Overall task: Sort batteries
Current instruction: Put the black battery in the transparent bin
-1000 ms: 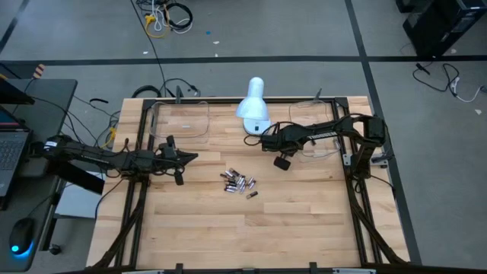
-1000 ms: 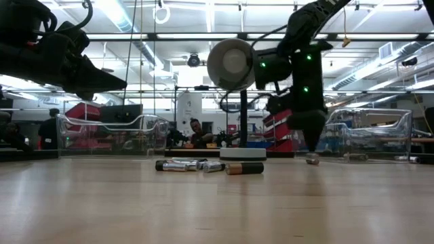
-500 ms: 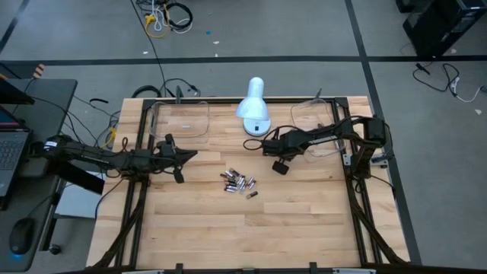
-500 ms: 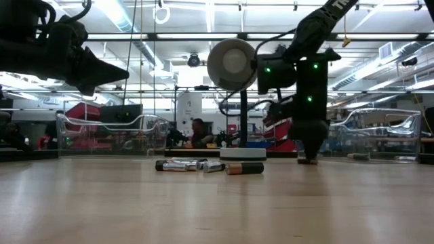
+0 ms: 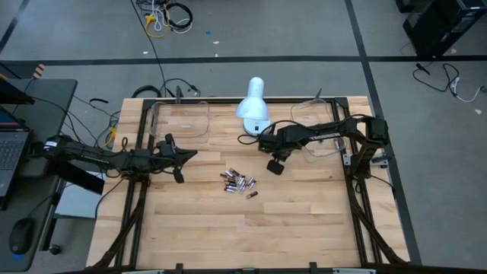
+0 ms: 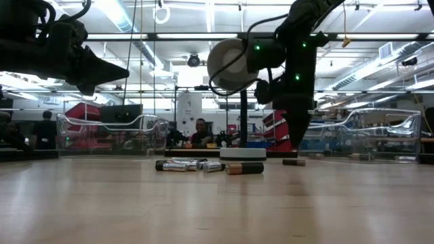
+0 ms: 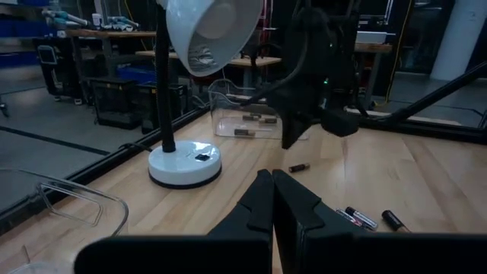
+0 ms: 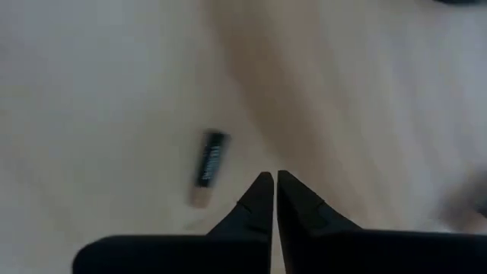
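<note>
Several batteries [image 5: 238, 182] lie in a loose pile mid-table, also seen in the low view [image 6: 196, 165]. One battery [image 5: 252, 195] lies just near of the pile. A lone dark battery with a coppery end [image 8: 209, 167] lies flat on the wood near the lamp, also seen in the low view [image 6: 293, 162]. My right gripper [image 6: 296, 141] hangs shut, pointing down, a little above this battery and clear of it. My left gripper [image 5: 193, 156] is shut and empty, held level above the table left of the pile.
A white desk lamp [image 5: 253, 114] stands at the far middle. One clear tray [image 5: 181, 118] sits at the far left. Another clear tray [image 5: 316, 125], at the far right, holds a few batteries [image 7: 251, 122]. Bare wood lies toward the near edge.
My right gripper has dipped to the table by the lone battery, then risen and gone a little toward the table's left edge, staying shut. The lone battery now lies farther left on the wood than before.
</note>
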